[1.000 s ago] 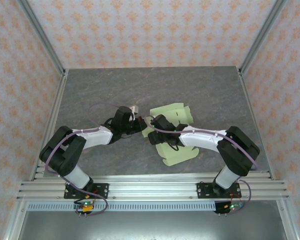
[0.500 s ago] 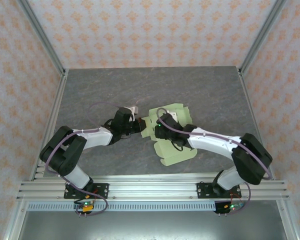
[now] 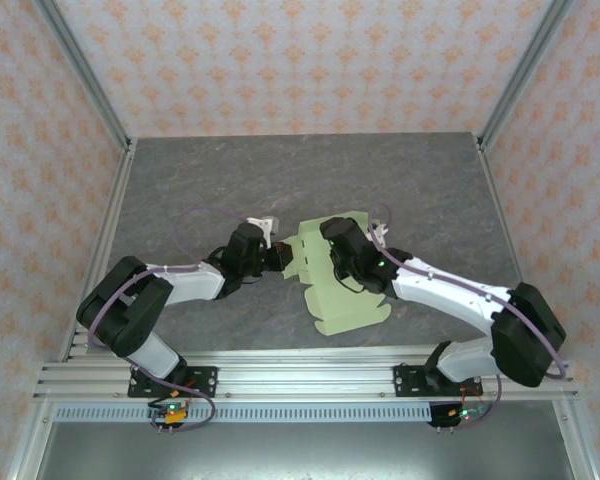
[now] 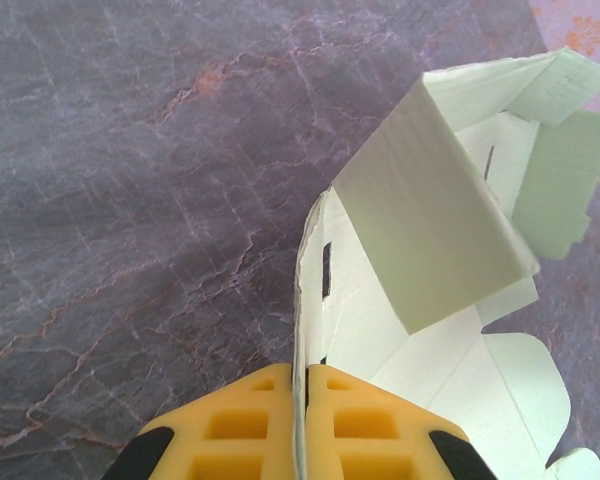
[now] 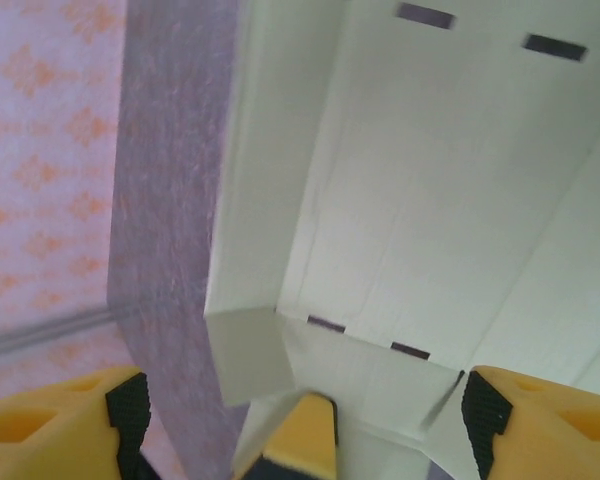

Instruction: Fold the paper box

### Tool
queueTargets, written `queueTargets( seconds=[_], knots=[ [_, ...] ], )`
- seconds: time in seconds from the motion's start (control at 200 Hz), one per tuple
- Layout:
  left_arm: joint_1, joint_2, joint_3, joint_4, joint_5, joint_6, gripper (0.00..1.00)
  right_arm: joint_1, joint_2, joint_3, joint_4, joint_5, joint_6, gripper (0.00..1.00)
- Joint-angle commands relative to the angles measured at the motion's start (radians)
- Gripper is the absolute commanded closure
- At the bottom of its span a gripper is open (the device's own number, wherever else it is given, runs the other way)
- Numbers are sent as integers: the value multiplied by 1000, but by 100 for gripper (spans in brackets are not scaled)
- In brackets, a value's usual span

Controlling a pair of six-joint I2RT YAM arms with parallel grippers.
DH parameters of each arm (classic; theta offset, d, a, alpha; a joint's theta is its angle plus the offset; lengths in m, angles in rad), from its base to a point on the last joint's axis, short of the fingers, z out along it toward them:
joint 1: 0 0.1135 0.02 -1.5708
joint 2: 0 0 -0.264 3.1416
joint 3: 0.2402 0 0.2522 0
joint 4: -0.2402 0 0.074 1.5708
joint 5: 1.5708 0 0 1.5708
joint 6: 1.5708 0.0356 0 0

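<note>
Top external view: illumination is bright, even and diffuse, from overhead. Shadows on the counter (image 3: 180,180) are faint and soft-edged. No glare. Focus is sharp throughout; the corner posts (image 3: 84,70) splay outward toward the frame edges.

Left wrist view: well lit, counter veining crisp. A raised flap of the paper box (image 4: 430,230) casts a soft shadow on the panel beneath it.

Right wrist view: soft overall. The paper box is washed to near-white; the right jaws at the bottom edge are out of focus.
</note>
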Motion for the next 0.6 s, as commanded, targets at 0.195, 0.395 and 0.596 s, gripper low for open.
queueTargets(
  seconds=[0.195, 0.395, 0.596],
  knots=[
    [-26, -17, -72, 151, -42, 115, 100, -156, 212, 164, 38, -285, 119, 19],
    [-74, -53, -86, 132, -124, 185, 100, -166, 286, 221, 33, -345, 90, 18],
    [-77, -103, -138, 165, -201, 184, 100, -166, 330, 248, -10, -366, 72, 44]
  ],
)
